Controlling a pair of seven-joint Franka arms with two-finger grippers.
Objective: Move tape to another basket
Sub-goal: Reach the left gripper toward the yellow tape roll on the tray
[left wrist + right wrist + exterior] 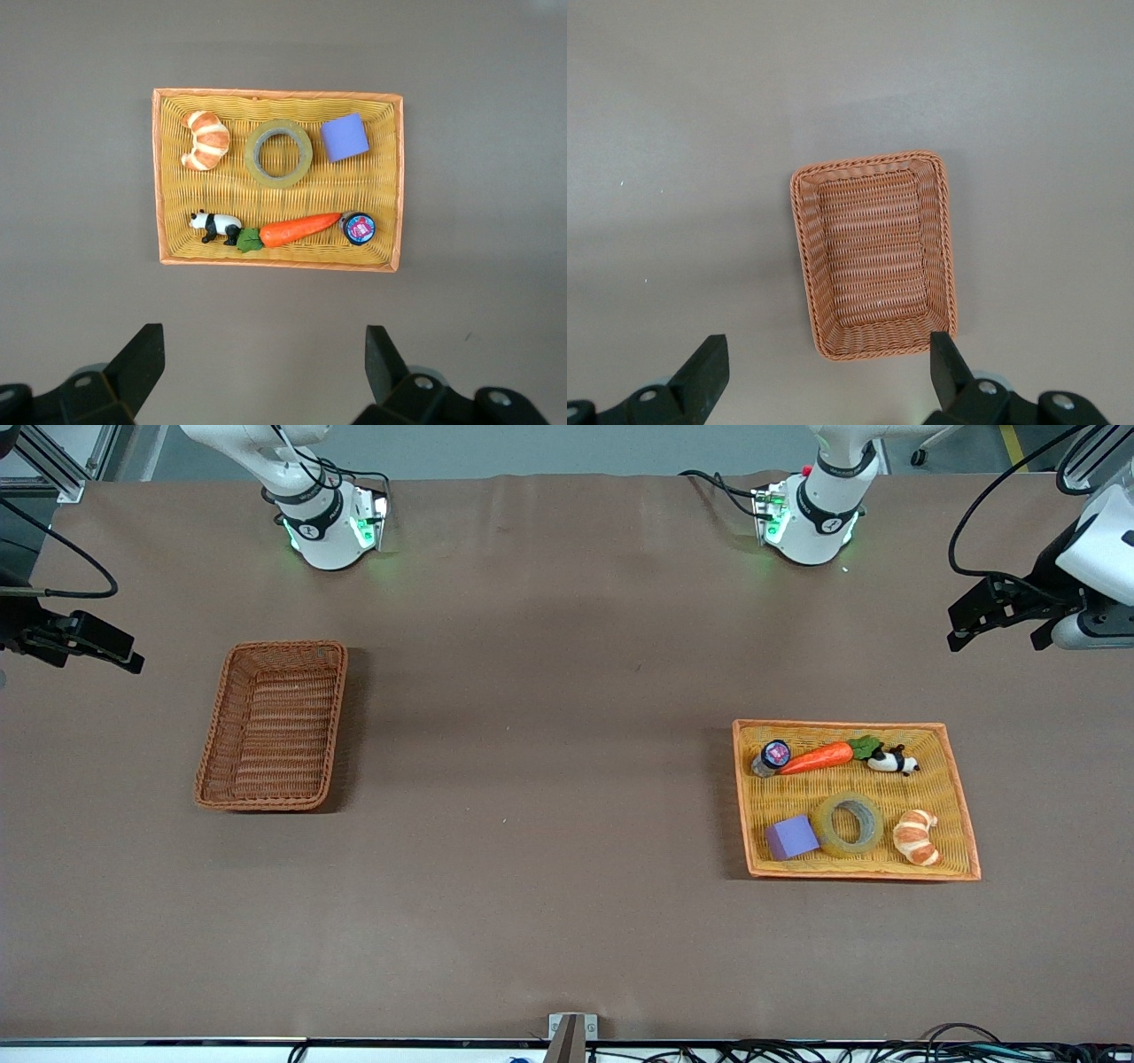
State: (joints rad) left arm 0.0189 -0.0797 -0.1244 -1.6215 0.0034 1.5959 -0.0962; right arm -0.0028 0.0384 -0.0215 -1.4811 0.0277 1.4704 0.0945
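The tape (824, 825) lies flat in the bright orange-yellow tray (952, 806), between a purple block and a croissant, on the side nearer the front camera. It also shows in the left wrist view (254, 155). The reddish-brown basket (221, 717) stands empty toward the right arm's end of the table, and shows in the right wrist view (873, 257). My left gripper (992, 638) hangs open and empty, high over the left arm's end of the table; its wrist view (264, 341) looks down on the tray (266, 190). My right gripper (106, 646) hangs open and empty, high over the right arm's end (828, 350).
The tray also holds a purple block (791, 837), a croissant (917, 837), a carrot (815, 758), a toy panda (893, 761) and a small dark-lidded jar (773, 755). Brown table surface lies between the two baskets.
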